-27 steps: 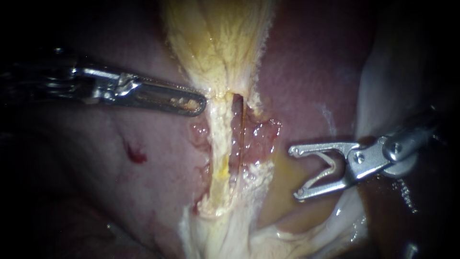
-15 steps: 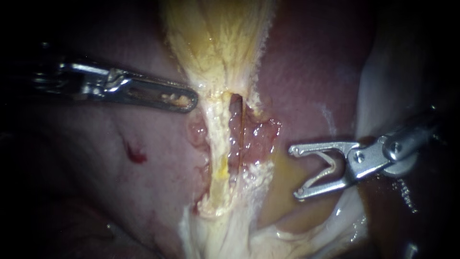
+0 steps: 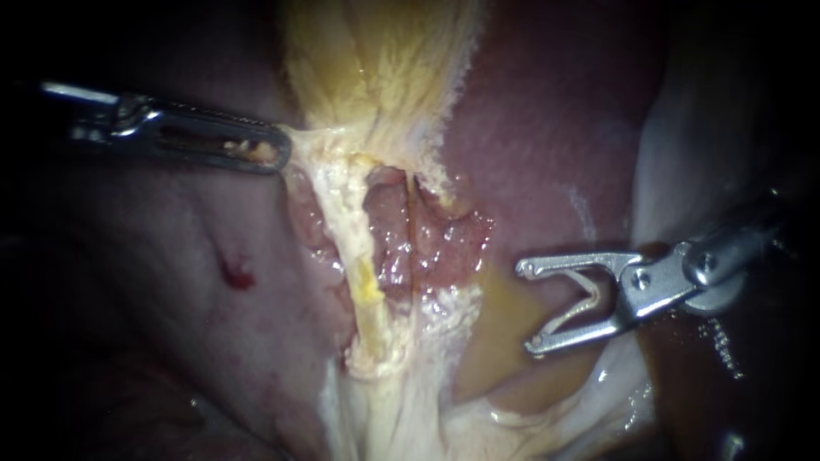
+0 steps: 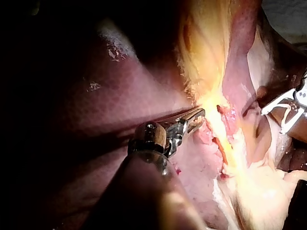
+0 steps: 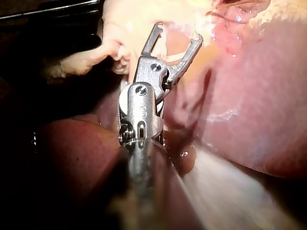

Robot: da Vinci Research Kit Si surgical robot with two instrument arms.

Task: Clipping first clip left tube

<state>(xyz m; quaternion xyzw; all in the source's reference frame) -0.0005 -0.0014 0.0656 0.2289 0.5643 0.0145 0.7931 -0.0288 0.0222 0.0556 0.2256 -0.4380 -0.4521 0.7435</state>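
Claw of left instrument (image 3: pixel 266 154) clenched on gallbladder tissue (image 3: pixel 318 139), claw of right instrument (image 3: pixel 527 307) released

Left tube (image 3: pixel 357 260): pale yellow strand, stretched taut, slanting.

— Taking the left tube (image 3: pixel 360 277) as the mark, where does everything sit?
— The gallbladder (image 3: pixel 384 68) lies above it, and the liver (image 3: pixel 547 128) lies behind it on both sides.
— And the instruments?
— The left instrument (image 3: pixel 275 154) is up and to its left, jaws closed on the gallbladder's lower edge. The right instrument (image 3: pixel 526 307) is well to its right, jaws apart.
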